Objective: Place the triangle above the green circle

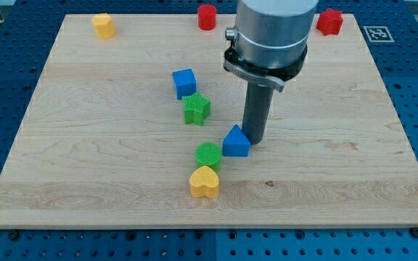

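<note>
The blue triangle [236, 141] lies near the board's middle. The green circle [208, 154] sits just to its lower left, almost touching it. My tip [255, 139] is on the board right against the triangle's right side. The rod rises straight up from there to the grey arm body at the view's top.
A yellow heart [204, 182] sits just below the green circle. A green star [196, 109] and a blue cube [183, 82] lie above and left of the triangle. A yellow block [104, 25], a red cylinder [207, 17] and a red block [330, 21] line the top edge of the wooden board [85, 159].
</note>
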